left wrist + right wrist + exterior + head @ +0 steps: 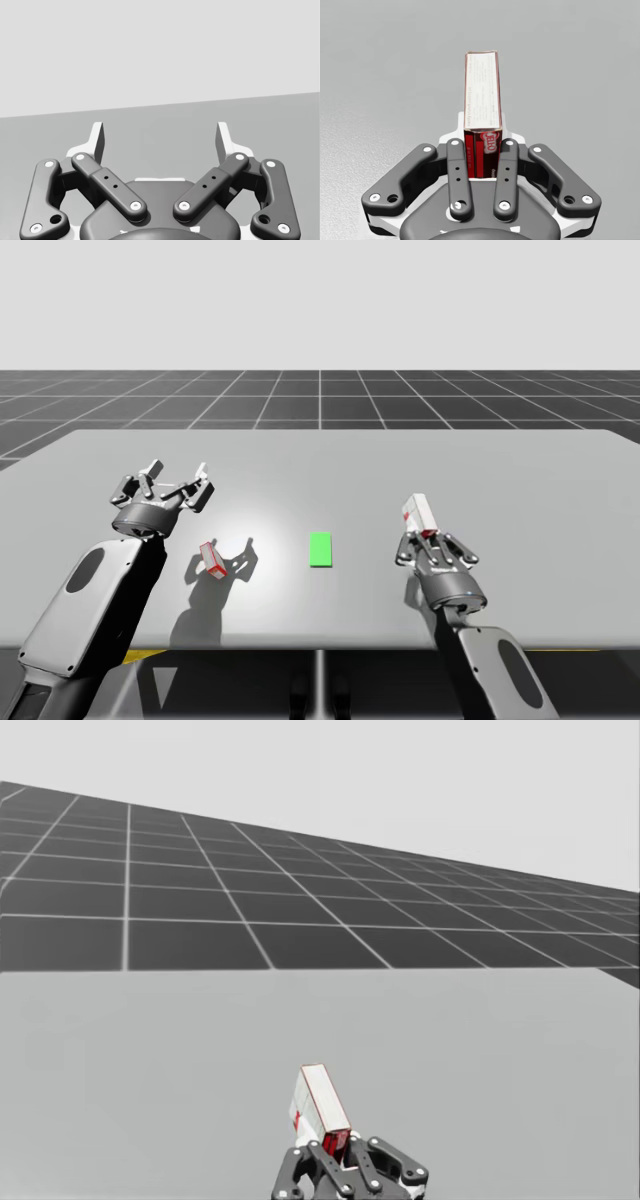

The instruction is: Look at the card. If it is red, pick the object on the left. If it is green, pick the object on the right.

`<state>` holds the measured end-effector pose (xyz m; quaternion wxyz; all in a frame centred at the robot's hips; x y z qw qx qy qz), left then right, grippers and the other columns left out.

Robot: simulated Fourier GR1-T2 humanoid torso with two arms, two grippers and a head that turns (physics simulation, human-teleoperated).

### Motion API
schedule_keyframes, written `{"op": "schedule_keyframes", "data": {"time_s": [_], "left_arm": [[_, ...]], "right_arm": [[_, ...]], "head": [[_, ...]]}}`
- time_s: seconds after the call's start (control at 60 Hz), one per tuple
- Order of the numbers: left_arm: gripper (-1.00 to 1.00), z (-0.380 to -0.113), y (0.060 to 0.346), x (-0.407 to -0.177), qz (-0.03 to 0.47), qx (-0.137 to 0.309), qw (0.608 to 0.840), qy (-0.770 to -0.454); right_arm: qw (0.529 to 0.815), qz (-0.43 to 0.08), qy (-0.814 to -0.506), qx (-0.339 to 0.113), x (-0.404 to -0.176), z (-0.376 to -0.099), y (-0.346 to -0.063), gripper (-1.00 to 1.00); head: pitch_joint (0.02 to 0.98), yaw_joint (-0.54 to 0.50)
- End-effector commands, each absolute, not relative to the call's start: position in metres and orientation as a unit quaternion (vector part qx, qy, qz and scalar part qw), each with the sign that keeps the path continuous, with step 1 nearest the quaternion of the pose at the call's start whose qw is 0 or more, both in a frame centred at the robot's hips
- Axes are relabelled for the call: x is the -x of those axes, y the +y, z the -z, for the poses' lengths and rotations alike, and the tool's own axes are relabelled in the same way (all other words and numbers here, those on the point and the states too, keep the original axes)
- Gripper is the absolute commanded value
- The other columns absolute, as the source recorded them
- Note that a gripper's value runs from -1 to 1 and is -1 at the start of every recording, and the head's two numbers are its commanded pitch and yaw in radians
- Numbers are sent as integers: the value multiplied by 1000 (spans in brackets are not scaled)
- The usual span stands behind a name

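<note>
A green card (320, 548) lies flat at the middle of the grey table (520, 470). To its right, my right gripper (428, 536) (333, 1145) (482, 131) is shut on a red and white box (419, 514) (322, 1108) (482, 107), which sticks out ahead of the fingers. A second red and white box (211, 559) lies on the table left of the card. My left gripper (178, 480) (161, 140) hovers open behind and to the left of that box, nothing between its fingers.
The table's front edge (320, 648) runs beneath my forearms. Bare tabletop spreads behind the card and out to both sides.
</note>
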<state>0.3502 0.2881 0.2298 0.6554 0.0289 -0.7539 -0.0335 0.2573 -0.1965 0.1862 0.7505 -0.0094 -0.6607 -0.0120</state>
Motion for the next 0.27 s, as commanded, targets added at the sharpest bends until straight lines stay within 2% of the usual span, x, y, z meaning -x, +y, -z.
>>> {"op": "schedule_keyframes", "data": {"time_s": [0.017, 0.267], "left_arm": [[-1000, -230, 289, -350, 34, -29, 656, -754], [-1000, -230, 289, -350, 34, -30, 656, -754]], "right_arm": [[693, 44, -718, 52, -268, -241, -214, 1000], [623, 46, -777, 73, -261, -308, -225, 1000]], "head": [[436, -393], [445, -401]]}}
